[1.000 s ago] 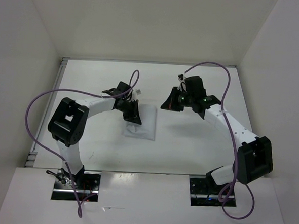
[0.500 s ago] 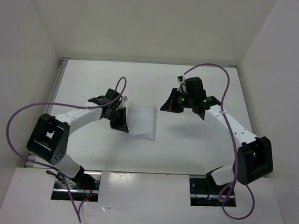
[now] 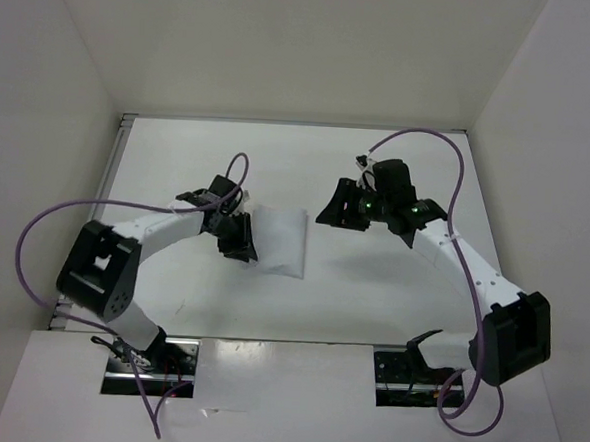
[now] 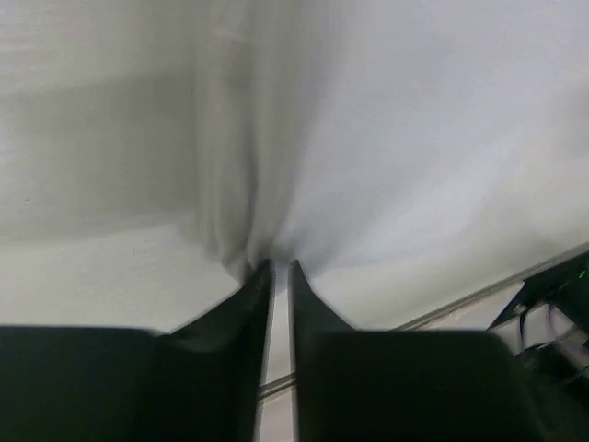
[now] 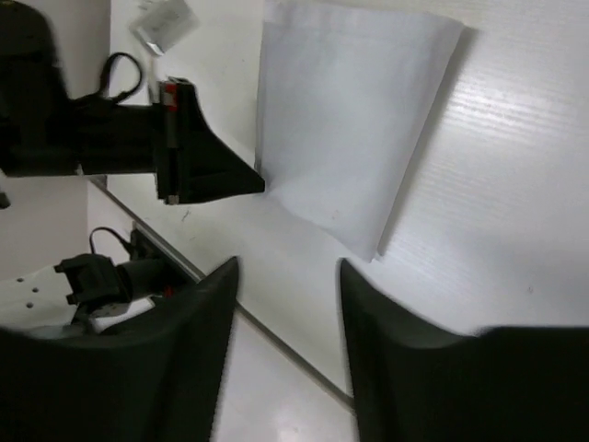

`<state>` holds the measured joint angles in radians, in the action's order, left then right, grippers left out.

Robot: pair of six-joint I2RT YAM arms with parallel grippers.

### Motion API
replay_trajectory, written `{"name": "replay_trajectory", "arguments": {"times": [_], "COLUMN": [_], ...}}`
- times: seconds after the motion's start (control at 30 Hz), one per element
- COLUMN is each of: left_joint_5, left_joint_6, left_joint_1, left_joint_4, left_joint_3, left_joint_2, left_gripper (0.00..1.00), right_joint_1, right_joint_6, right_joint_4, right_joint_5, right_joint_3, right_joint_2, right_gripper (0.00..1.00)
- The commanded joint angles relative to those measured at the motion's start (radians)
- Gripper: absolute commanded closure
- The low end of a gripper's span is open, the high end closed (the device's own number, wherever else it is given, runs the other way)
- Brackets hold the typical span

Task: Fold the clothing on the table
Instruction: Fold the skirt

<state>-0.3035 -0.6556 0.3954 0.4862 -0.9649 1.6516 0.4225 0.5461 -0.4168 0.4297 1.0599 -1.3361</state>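
Lying folded as one small rectangle near the middle of the counter (image 3: 370, 306), the clothing (image 3: 279, 240) has the left tool opening at its left edge. The right tool (image 3: 338, 212) hovers just beside it, jaws apart. Two purple cables (image 3: 420, 136) loop over two arms.

The clothing (image 3: 279, 240) lies on the table (image 3: 370, 301), near its middle.
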Motion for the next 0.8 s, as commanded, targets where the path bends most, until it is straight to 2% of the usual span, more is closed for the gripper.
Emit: {"name": "replay_trajectory", "arguments": {"times": [0.0,0.07,0.1,0.13,0.23,0.27,0.4,0.5,0.57,0.67,0.77], "left_joint_5": [-0.040,-0.068,-0.068,-0.068,-0.011,0.018,0.147,0.188,0.219,0.248,0.268], "left_joint_6": [0.002,-0.007,-0.039,-0.062,-0.168,-0.202,-0.315,-0.398,-0.443,-0.466,-0.454], "left_joint_1": [0.005,0.005,0.005,0.005,0.005,0.005,0.005,-0.006,-0.006,-0.006,-0.006], "left_joint_4": [-0.010,-0.044,-0.061,-0.081,-0.185,-0.195,-0.155,-0.144,-0.107,-0.054,-0.018], "left_joint_3": [-0.038,-0.022,-0.002,0.059,0.205,0.300,0.457,0.526,0.569,0.569,0.552], "left_joint_2": [-0.253,-0.343,-0.430,-0.473,-0.680,-0.737,-1.077,-1.286,-1.408,-1.502,-1.471], "left_gripper": [0.58,0.47,0.35,0.28,0.18,0.18,0.12,0.06,0.06,0.06,0.06], "right_joint_1": [-0.005,-0.005,-0.014,-0.014,-0.014,-0.014,0.004,0.004,0.004,0.004,0.004], "right_joint_6": [-0.028,-0.028,-0.028,0.010,0.086,0.135,0.202,0.203,0.192,0.170,0.144], "right_joint_4": [-0.062,-0.073,-0.085,-0.085,-0.096,-0.086,-0.077,-0.065,-0.065,-0.056,-0.056], "right_joint_5": [-0.058,-0.072,-0.095,-0.112,-0.201,-0.212,-0.288,-0.290,-0.276,-0.249,-0.237], "right_joint_3": [-0.034,-0.072,-0.090,-0.134,-0.251,-0.276,-0.304,-0.313,-0.313,-0.290,-0.256], "right_joint_2": [0.113,0.138,0.150,0.178,0.245,0.265,0.340,0.350,0.318,0.253,0.215], "right_gripper": [0.40,0.40,0.40,0.40,0.38,0.38,0.33,0.23,0.21,0.21,0.21]}}
